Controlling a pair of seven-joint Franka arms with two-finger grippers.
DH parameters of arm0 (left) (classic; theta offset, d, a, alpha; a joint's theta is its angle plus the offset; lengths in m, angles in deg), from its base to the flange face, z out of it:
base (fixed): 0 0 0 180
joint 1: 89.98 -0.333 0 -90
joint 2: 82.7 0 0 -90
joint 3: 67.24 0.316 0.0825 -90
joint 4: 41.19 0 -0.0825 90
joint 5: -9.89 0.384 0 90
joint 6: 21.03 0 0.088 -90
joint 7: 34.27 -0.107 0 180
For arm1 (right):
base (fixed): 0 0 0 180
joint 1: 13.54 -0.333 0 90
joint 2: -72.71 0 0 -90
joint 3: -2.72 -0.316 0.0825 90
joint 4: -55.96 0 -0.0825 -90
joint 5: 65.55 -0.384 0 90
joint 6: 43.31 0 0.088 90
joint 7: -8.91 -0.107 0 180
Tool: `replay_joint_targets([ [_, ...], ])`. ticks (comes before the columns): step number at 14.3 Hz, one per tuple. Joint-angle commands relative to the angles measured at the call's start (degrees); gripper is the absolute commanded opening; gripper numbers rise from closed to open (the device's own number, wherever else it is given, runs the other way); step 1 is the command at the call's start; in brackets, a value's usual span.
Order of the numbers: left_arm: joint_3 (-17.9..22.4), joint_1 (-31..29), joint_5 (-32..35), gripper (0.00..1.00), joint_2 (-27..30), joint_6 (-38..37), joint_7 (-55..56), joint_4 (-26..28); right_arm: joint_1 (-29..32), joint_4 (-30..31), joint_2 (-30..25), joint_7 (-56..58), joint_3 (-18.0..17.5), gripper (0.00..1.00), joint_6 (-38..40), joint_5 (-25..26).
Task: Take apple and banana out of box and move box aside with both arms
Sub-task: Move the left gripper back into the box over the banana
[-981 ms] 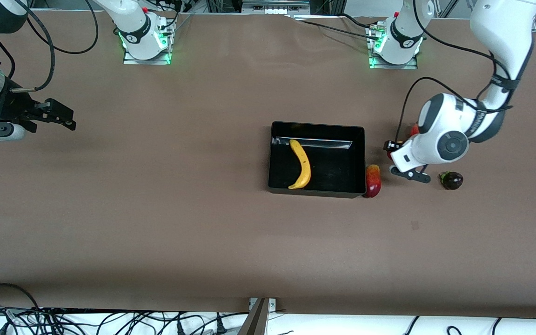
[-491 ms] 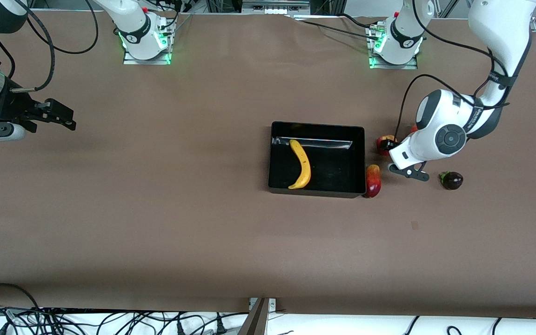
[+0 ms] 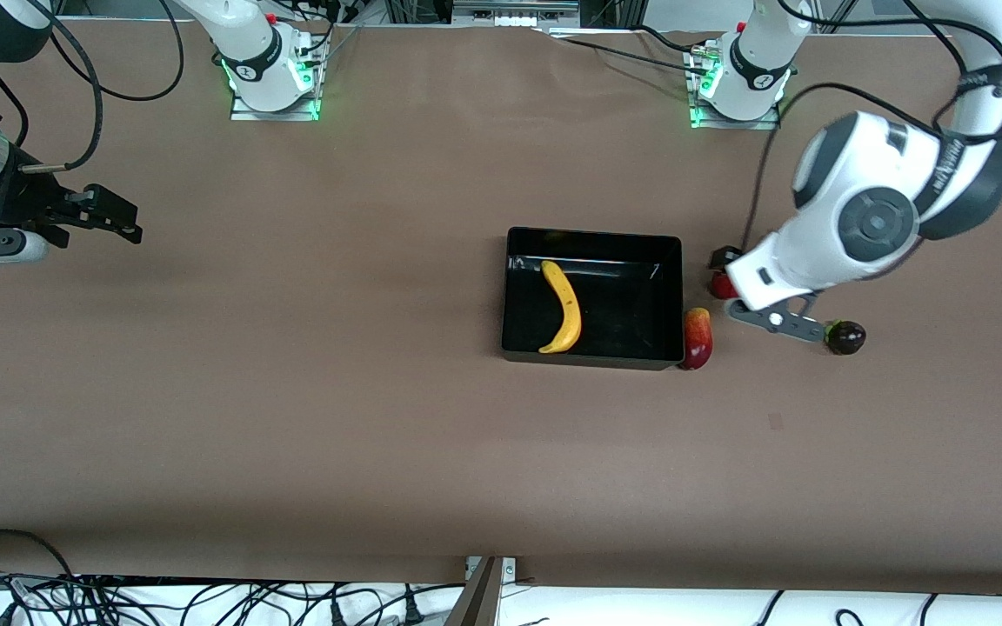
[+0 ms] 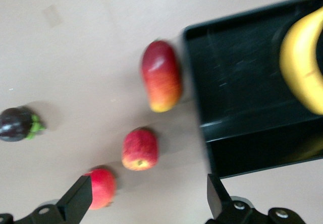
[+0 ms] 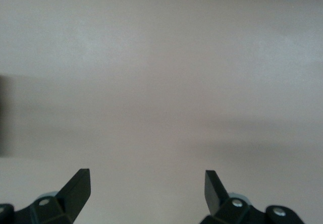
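Observation:
The black box (image 3: 671, 300) sits mid-table with the yellow banana (image 3: 564, 306) lying in it; both also show in the left wrist view, the box (image 4: 242, 88) and the banana (image 4: 303, 67). A red apple with yellowish streaks (image 4: 140, 149) lies on the table beside the box, toward the left arm's end. My left gripper (image 3: 724, 271) hangs open and empty over it (image 4: 146, 200); in the front view only a bit of the apple (image 3: 720, 285) shows. My right gripper (image 3: 114, 217) waits open and empty at the right arm's end, over bare table (image 5: 146, 193).
A second plain red apple (image 4: 103, 186) lies by one left fingertip (image 4: 78, 199). An oblong red-and-yellow fruit (image 3: 697, 337) touches the box's wall. A dark purple fruit with a green stem (image 3: 846, 336) lies toward the left arm's end.
The left arm has lifted and swung its hand up over the apples; its gripper stays open and empty. The fruits, the box and the right arm have not moved.

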Motion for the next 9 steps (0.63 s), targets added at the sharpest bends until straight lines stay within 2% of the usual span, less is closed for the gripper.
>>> replay_joint_targets([
  [1,-0.41,9.14,0.58,1.00,-6.39,5.92,11.80,-1.94,0.63,-0.23,-0.29,0.50,-0.54,1.00,0.70,0.29],
  [4,-0.14,15.41,3.99,1.00,-13.86,15.59,22.01,-1.59,0.63,-0.32,-0.29,0.50,-0.54,1.00,0.70,0.29],
  [9,-0.06,17.18,8.04,1.00,-21.95,25.81,25.37,0.00,0.63,-0.23,-0.29,0.50,-0.54,1.00,0.78,0.29],
])
